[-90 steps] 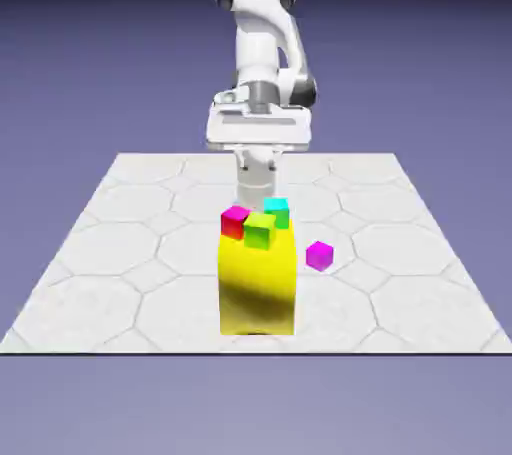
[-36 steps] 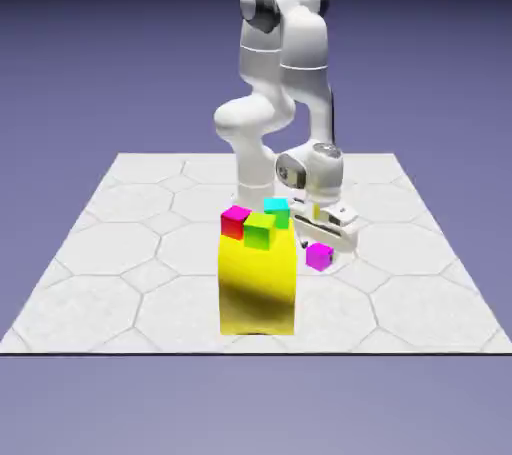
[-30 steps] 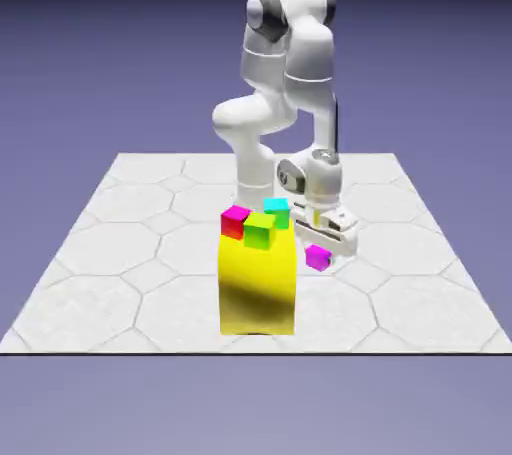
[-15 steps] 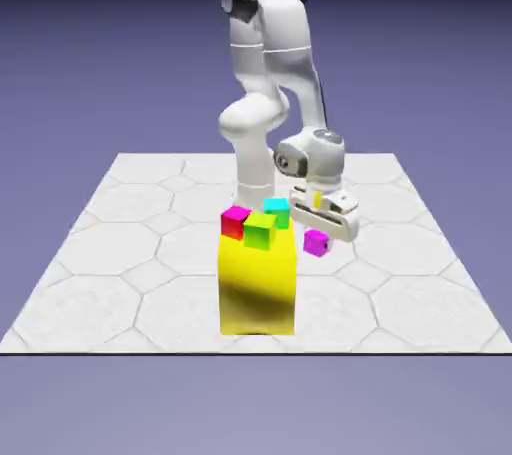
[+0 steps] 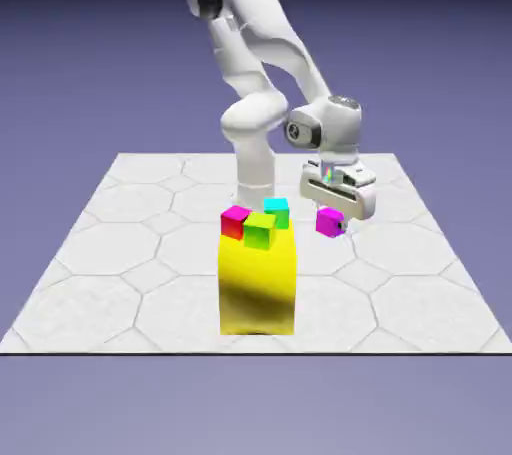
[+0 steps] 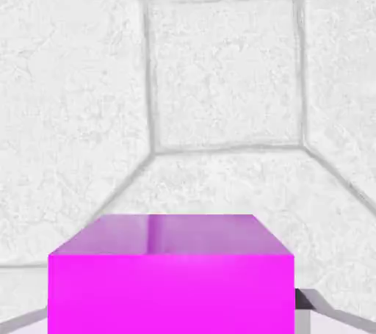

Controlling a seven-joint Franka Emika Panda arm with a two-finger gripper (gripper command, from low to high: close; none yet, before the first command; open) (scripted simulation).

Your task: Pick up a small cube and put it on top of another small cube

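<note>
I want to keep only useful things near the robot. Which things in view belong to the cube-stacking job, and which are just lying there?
For the job:
- magenta cube, held in the pincer
- one other small cube as base; which one, I cannot tell

Apparently just there:
- big yellow block, bearing three small cubes

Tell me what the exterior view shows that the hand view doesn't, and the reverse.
Only the exterior view shows the big yellow block bearing the hot-pink cube with red sides, the green cube and the cyan-topped cube, plus the white arm. Only the hand view shows the magenta cube large and close. Both show that cube in the gripper and the pale tiled tabletop.
</note>
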